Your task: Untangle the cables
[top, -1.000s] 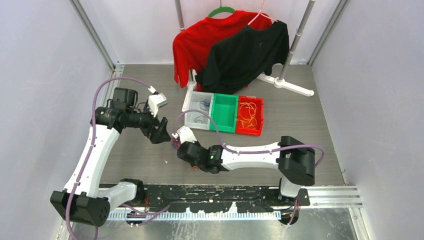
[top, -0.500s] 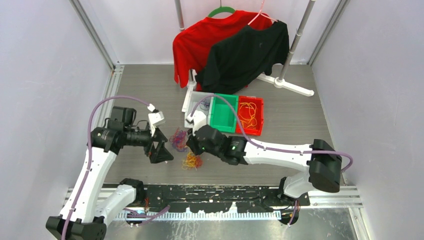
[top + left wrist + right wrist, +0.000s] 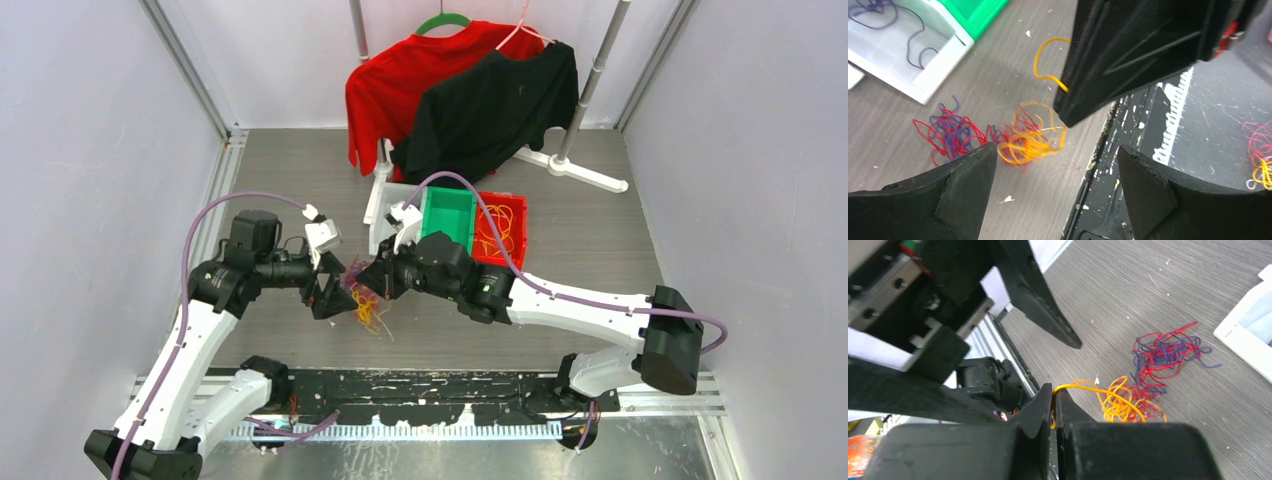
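A loose tangle of cables lies on the grey table: a dark red and purple bunch (image 3: 950, 132) and a yellow-orange bunch (image 3: 1025, 142). My right gripper (image 3: 1054, 395) is shut on one yellow-orange cable (image 3: 1083, 385) and holds it above the table, so the strand trails down to the yellow bunch (image 3: 1120, 402) beside the red-purple bunch (image 3: 1163, 352). In the top view the right gripper (image 3: 374, 282) faces my left gripper (image 3: 335, 297) over the hanging yellow cable (image 3: 368, 312). The left gripper (image 3: 1054, 155) is open and empty, well above the tangle.
A white bin (image 3: 383, 238) with purple cables, a green bin (image 3: 448, 222) and a red bin (image 3: 500, 232) with yellow cables stand behind. A rack with a red shirt (image 3: 390, 80) and a black shirt (image 3: 490, 110) is at the back. Stray cables (image 3: 1260, 150) lie beyond the black base rail.
My right gripper has swung left and risen, pulling a yellow-orange cable up from the tangle. My left gripper has moved right, closer to the tangle and the right gripper.
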`<state>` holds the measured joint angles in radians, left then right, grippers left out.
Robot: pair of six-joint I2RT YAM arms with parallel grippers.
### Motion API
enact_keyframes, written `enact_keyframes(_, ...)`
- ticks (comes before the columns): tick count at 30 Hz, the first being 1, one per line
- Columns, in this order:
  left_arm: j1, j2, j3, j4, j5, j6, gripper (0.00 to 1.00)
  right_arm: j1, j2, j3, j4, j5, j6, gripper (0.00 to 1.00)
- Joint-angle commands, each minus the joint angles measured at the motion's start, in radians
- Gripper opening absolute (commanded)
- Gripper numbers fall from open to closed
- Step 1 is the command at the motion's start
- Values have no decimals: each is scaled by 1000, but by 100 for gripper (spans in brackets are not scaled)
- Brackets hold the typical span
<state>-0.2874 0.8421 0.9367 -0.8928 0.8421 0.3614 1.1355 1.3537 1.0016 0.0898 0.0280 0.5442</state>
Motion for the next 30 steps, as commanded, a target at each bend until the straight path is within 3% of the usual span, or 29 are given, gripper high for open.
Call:
enact_keyframes(1, -13, -8, -5, 158, -50, -70, 88, -4, -72, 58, 103, -42, 40, 1)
enact_keyframes(8, -15, -10, -5, 178, -35, -102, 72, -6, -91, 63, 155, -79, 90, 1)
enact_keyframes(12, -15, -6, 2, 165, -11, -107, 51, -7, -95, 59, 179, -87, 109, 1)
enact_keyframes(16, -15, -1, 19, 167, 30, -134, 20, -8, -93, 58, 189, -103, 127, 2)
enact_keyframes(20, -15, 5, 41, 174, 45, -187, 1, -17, -112, 39, 195, -100, 133, 18)
enact_keyframes(30, -16, 10, 137, 164, 31, -259, 0, -34, -202, -59, 197, -88, 114, 42)
